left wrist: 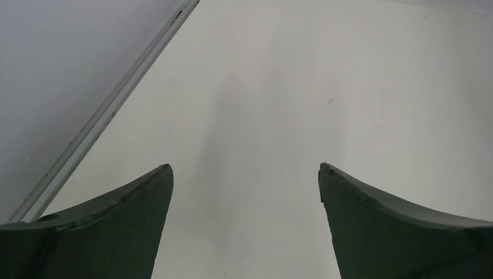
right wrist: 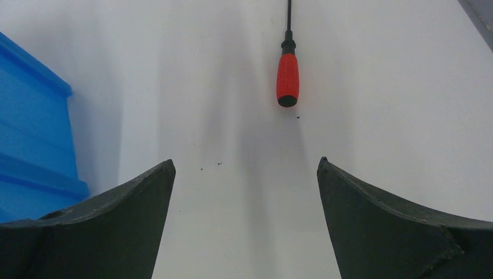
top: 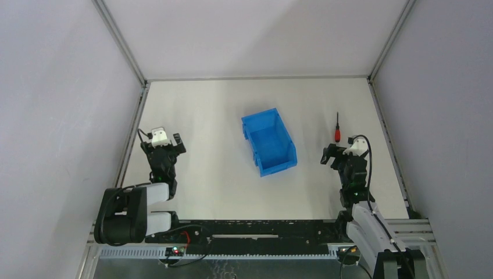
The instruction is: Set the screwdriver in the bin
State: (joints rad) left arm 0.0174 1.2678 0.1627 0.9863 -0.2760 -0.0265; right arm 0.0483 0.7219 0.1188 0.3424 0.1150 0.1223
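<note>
I see the screwdriver (right wrist: 288,78) lying on the table (top: 203,116) just ahead of the right gripper (right wrist: 245,161), jaws spread wide and empty; the wrist view's top edge cuts off its shaft tip. The bin (top: 277,169) stands well apart to its left, only a corner showing at the wrist. Left gripper (left wrist: 245,165): jaws likewise spread, holding nothing.

Bright, even light over the white desk (top: 209,174), faint grey shadow bands ahead of the left tool (left wrist: 245,167) and right tool (right wrist: 245,161), wrist views sharp, overhead view slightly soft.
</note>
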